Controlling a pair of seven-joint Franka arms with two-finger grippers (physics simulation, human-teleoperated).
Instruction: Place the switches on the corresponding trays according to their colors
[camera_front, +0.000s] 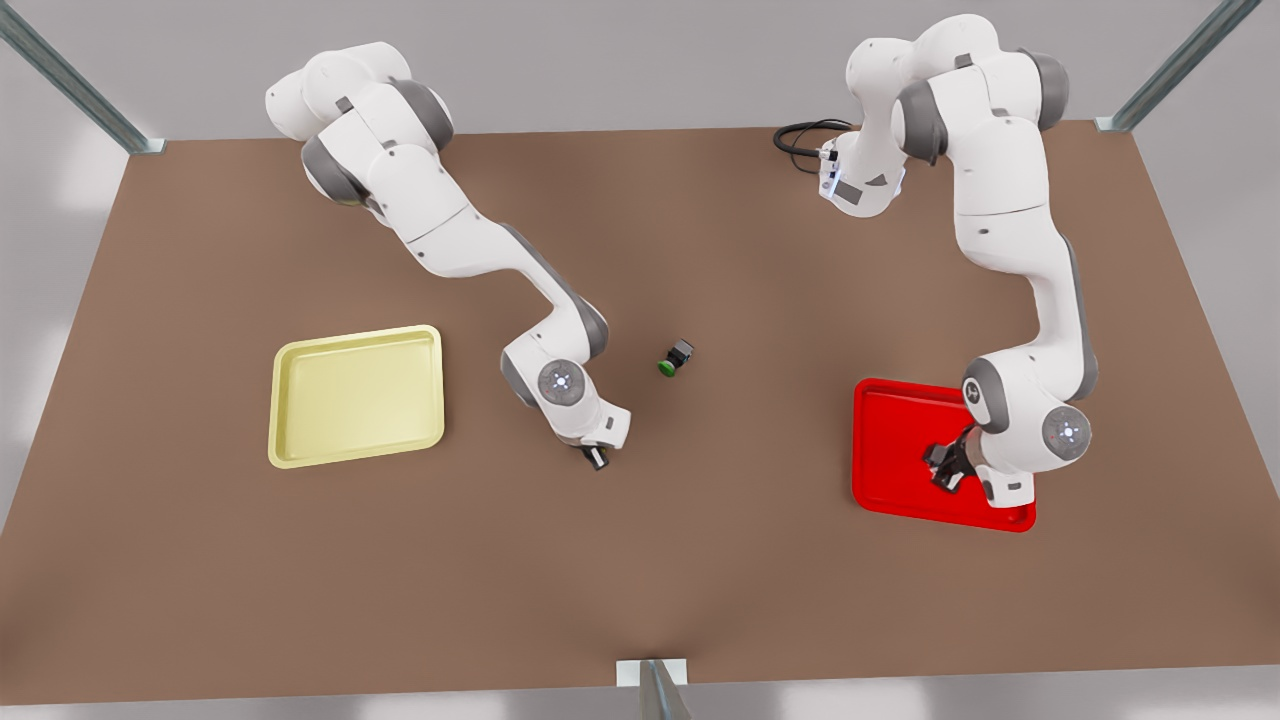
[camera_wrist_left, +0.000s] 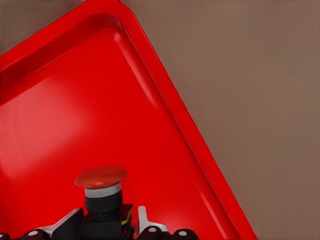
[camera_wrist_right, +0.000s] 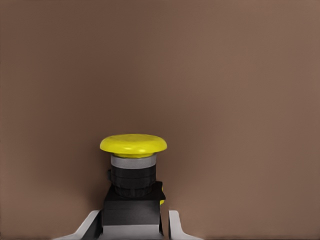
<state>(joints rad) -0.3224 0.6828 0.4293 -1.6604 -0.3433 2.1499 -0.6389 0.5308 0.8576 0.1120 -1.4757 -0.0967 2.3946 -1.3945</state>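
In the left wrist view the red switch (camera_wrist_left: 101, 177), a black body with a round red cap, sits between my left gripper's fingers (camera_wrist_left: 145, 220). My left gripper (camera_front: 945, 470) is shut on it over the red tray (camera_front: 890, 450), at the front view's right. The tray's floor (camera_wrist_left: 75, 100) lies just beneath the switch. My right gripper (camera_front: 597, 458) is shut on the yellow switch (camera_wrist_right: 133, 144), above bare table near the middle. It is to the right of the pale yellow tray (camera_front: 355, 395) in the front view.
A like switch with a green cap (camera_front: 675, 358) lies on its side on the brown table, between the two arms. A black cable (camera_front: 800, 135) loops at the far edge by one arm's base.
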